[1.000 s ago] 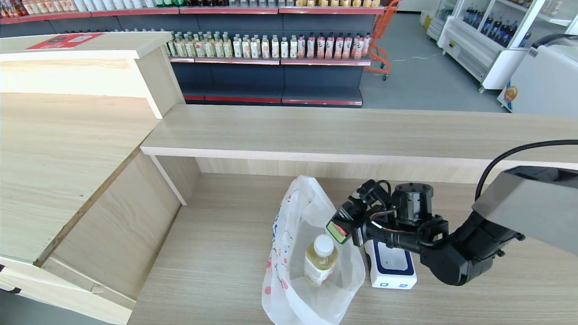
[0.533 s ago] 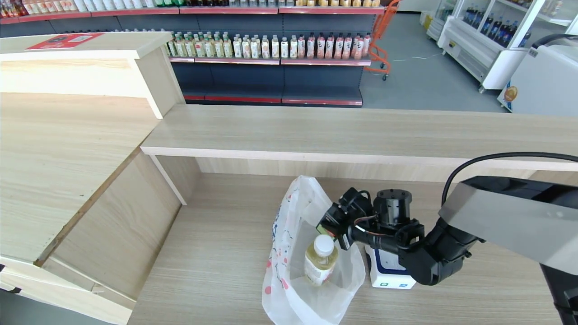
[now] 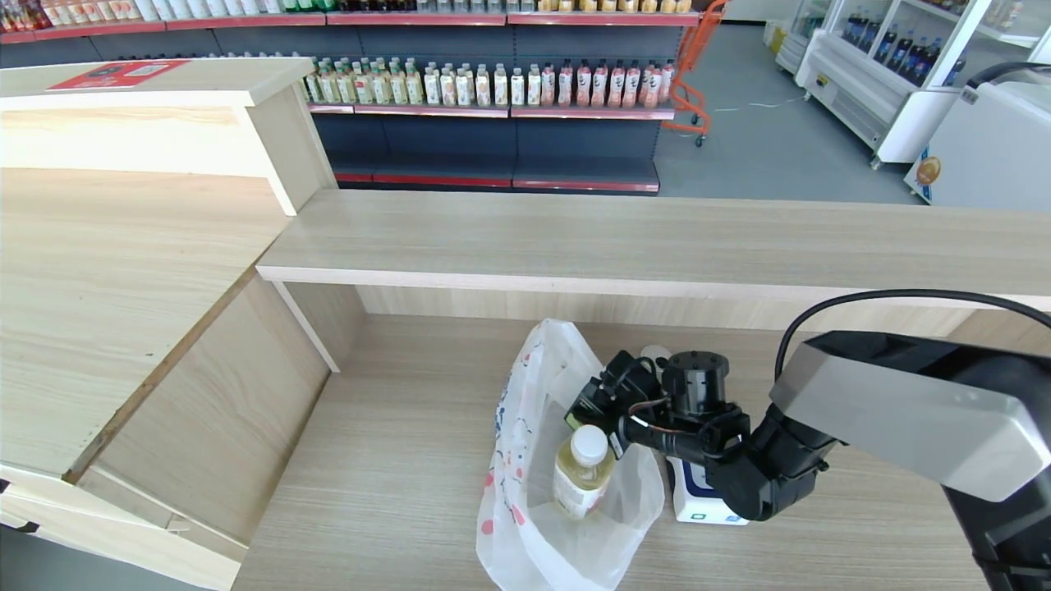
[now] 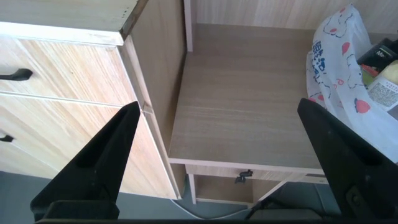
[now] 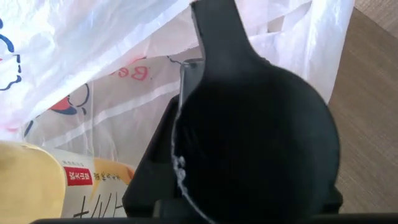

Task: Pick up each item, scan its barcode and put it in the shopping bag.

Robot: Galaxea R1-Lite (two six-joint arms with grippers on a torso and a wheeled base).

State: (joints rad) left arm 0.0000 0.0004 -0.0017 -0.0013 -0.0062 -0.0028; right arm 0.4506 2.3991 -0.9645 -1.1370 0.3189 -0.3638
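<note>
A checkout scene. The right claw (image 3: 585,404) hangs at the open mouth of a white plastic shopping bag (image 3: 525,427) printed with red and blue shapes, which stands on a pale wooden counter (image 3: 394,460). Whether this claw is open, closed or gripping something cannot be told. A dark rounded shape (image 5: 261,137) sits close to the right wrist camera, in front of the bag's thin plastic, and what it is cannot be told.

Just below the right claw, inside the bag, a bottle (image 3: 581,476) of yellowish drink with a white cap stands upright. Its pale label shows against the plastic. Behind the claw, under the right arm, a white and blue barcode scanner (image 3: 698,501) lies flat on the counter, just beside the bag.

The left claw (image 4: 217,107) is spread wide open and grips nothing. It hangs above the counter's front edge, well apart from the bag. Beside the counter and below this claw is a light wooden cabinet front with a dark handle (image 4: 15,74).

Far beyond the right claw, past a raised wooden ledge (image 3: 624,238), store shelves (image 3: 493,86) carry rows of bottles.
</note>
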